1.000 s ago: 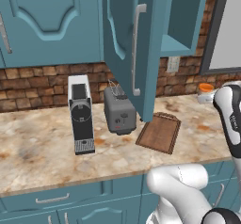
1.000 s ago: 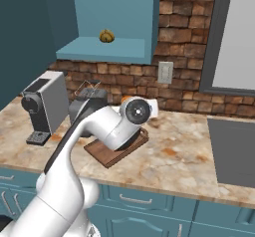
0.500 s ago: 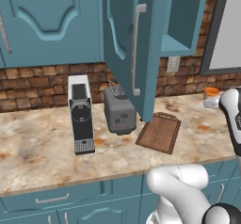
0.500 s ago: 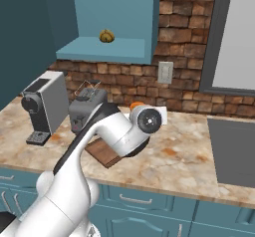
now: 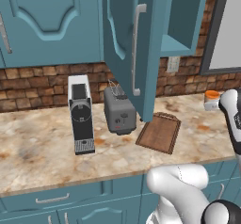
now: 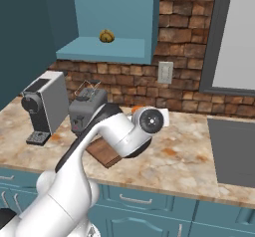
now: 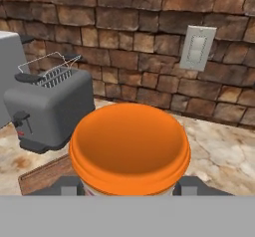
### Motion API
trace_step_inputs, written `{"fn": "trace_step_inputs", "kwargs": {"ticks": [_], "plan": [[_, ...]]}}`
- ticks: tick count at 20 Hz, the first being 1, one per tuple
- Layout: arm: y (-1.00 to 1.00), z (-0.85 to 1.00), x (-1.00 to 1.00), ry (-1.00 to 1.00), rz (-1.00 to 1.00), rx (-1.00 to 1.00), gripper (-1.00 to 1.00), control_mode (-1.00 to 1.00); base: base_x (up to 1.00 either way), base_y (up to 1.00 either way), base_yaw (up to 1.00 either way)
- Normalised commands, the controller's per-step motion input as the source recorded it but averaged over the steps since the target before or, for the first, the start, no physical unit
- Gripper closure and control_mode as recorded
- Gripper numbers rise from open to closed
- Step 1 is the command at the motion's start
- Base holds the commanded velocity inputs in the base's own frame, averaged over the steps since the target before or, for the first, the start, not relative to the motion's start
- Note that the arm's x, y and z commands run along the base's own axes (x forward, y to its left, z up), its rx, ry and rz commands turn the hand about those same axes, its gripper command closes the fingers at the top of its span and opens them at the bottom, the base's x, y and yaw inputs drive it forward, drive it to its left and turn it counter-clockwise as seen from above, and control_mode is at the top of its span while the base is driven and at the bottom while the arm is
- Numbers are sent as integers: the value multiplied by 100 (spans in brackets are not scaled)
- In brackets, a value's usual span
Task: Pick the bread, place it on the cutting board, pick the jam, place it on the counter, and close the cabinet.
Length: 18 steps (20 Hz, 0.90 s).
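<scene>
While the cabinet hangs open across the upper middle of the left base view, the bread sits on its shelf at the upper left of the right base view, and the cutting board at centre lies bare on the counter. The jam fills the lower middle of the hand view, pinched in the gripper. The jam-carrying step seems underway; next comes lowering it onto bare counter and releasing.

Glossy white arm, rounded links, dark joints
</scene>
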Motion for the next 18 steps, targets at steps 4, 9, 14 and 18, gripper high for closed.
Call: {"fn": "trace_step_inputs", "kwargs": {"ticks": [4,9,14,18], "plan": [[-2,-10,0,6,0,-1,100,-100,0,0,0],[-4,-8,0,5,0,0,100,-100,0,0,0],[-3,-10,1,4,0,0,100,-100,0,0,0],[-5,-14,0,5,0,0,100,-100,0,0,0]]}}
